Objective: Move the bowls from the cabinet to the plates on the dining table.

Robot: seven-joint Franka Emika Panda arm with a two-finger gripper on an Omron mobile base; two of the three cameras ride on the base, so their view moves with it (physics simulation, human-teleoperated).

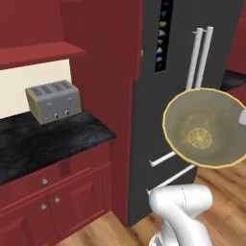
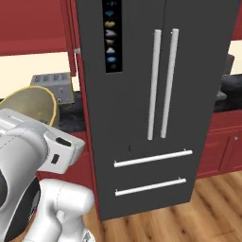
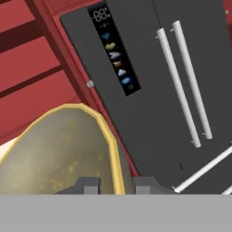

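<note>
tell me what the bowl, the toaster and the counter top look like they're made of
Bowl: looks like glazed ceramic, olive-tan with a speckled golden inside and a yellow rim, though a rendered surface leaves it open.
Toaster: brushed metal by its grey sheen, with tan side panels, perhaps plastic.
Counter top: polished black stone, marbled with faint pale veins.

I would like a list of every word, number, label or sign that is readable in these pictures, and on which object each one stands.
Fridge, display panel, top: pale digits with a degree sign, perhaps "88°", too blurred to be sure.
Same panel, below the digits: a column of small coloured icons, no letters legible.
Toaster: two small knobs, no readable text.
Olive-tan bowl: a golden round pattern inside, no writing.
</note>
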